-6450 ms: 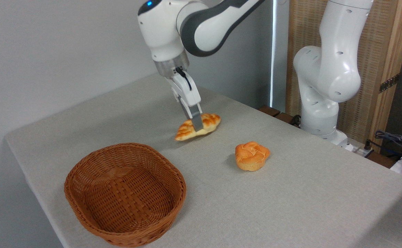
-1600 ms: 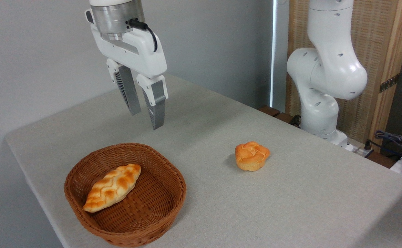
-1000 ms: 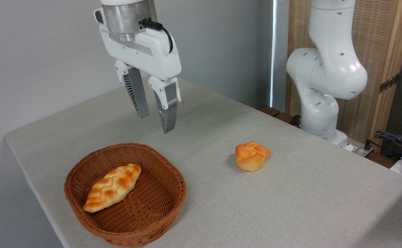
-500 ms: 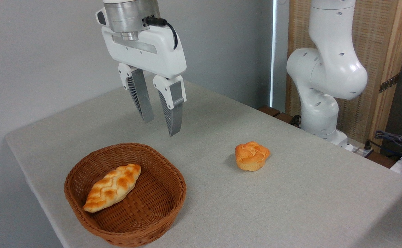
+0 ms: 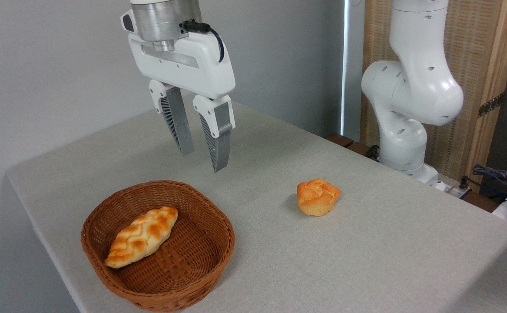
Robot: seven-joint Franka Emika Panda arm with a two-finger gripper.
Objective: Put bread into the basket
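Half a second on, nothing has visibly shifted: the gripper (image 5: pixel 204 161) hangs above and behind the basket (image 5: pixel 212 256), its ribbed grey fingers (image 5: pixel 184 140) spread apart and holding nothing. The bread (image 5: pixel 142 236), a braided, leaf-shaped loaf with toasted patches, lies inside the oval woven wicker basket, toward its left wall. Right of the basket, well apart, a round orange bun (image 5: pixel 318 197) sits on the grey cloth-covered table (image 5: pixel 366 243).

White arm (image 5: pixel 414 87), grey ribbed fingers (image 5: pixel 218 143)
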